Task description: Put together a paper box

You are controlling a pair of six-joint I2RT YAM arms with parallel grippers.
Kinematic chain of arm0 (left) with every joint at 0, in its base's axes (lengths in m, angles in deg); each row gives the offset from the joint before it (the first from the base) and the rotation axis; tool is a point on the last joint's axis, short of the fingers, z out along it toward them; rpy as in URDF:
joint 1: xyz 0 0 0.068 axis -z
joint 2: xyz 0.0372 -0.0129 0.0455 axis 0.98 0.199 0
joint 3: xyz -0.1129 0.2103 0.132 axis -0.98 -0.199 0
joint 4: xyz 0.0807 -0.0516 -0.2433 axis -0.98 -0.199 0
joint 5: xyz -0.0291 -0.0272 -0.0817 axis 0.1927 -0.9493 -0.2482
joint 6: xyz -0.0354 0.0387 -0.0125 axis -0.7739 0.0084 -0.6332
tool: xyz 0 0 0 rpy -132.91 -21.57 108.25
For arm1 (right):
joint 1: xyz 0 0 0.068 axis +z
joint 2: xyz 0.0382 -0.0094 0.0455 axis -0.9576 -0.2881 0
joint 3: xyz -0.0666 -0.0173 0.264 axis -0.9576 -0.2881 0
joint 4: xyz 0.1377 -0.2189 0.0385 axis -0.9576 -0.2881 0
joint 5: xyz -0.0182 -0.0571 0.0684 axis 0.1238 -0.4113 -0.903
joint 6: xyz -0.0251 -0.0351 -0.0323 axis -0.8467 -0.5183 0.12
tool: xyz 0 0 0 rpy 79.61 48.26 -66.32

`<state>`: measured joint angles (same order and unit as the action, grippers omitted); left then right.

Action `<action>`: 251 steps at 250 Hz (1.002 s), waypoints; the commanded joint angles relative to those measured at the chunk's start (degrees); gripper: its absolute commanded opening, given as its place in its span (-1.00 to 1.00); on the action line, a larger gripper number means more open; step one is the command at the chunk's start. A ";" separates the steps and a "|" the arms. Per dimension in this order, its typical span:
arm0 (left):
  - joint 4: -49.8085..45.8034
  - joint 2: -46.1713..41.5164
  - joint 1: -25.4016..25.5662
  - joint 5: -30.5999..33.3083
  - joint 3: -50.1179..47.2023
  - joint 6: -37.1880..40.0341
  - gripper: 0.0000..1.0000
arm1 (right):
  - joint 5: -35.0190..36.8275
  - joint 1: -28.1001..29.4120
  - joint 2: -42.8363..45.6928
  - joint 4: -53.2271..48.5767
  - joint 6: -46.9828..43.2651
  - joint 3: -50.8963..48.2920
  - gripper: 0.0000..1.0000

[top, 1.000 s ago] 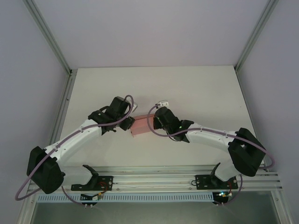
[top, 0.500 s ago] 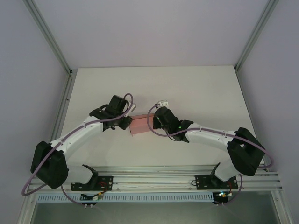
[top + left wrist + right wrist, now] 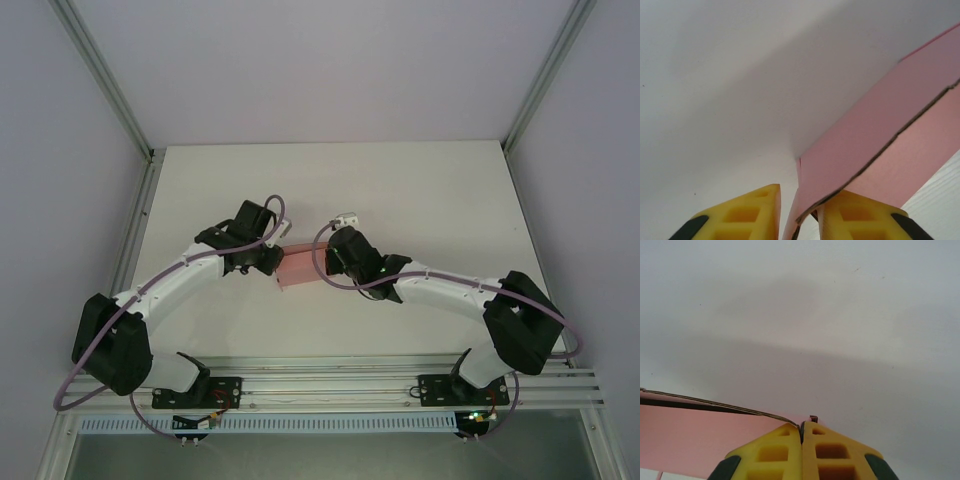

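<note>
Pink paper box (image 3: 298,268) in right tool (image 3: 801,427)

Locate the paper box (image 3: 298,268) near the middle of the surface (image 3: 420,190), between the 2 arms. The left gripper (image 3: 272,262) is at the box's left end and the right gripper (image 3: 325,262) is at its right end. The far half of the surface lies beyond them. Both arm bases stand on the rail (image 3: 330,385) at the near edge. In the left wrist view, 1 card edge runs between the 2 fingers, close against the finger (image 3: 855,215) on the right of that view and apart from the other finger (image 3: 747,217). In the right wrist view, a card edge meets the seam between the fingertips from the left.
</note>
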<state>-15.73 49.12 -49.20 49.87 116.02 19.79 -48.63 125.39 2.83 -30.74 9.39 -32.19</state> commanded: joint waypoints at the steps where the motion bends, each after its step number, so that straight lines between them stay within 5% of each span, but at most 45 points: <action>1: -0.14 -0.37 -0.23 -0.07 1.80 -1.52 -0.46 | -2.66 0.36 -2.16 -6.99 -0.71 -0.25 -1.00; 151: -3.72 0.50 -0.23 2.33 4.69 -8.32 -0.74 | -2.19 0.36 -3.29 -8.91 -1.28 1.28 -1.00; 175: -4.26 2.32 -0.19 1.21 6.06 -12.51 -0.80 | -1.74 0.55 -3.61 -8.90 -0.73 1.73 -1.00; 188: -3.16 3.10 -0.22 -0.35 6.44 -16.34 -1.00 | -1.33 0.72 -4.08 -8.90 -0.50 2.10 -1.00; 251: -4.03 5.24 -0.22 -0.29 8.77 -29.53 -1.00 | 3.91 3.07 -5.59 -10.47 0.13 3.61 -1.00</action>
<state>-20.02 53.67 -49.33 51.36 122.49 -0.58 -43.90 126.46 -0.56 -34.17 9.41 -27.84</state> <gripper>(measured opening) 0.052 0.050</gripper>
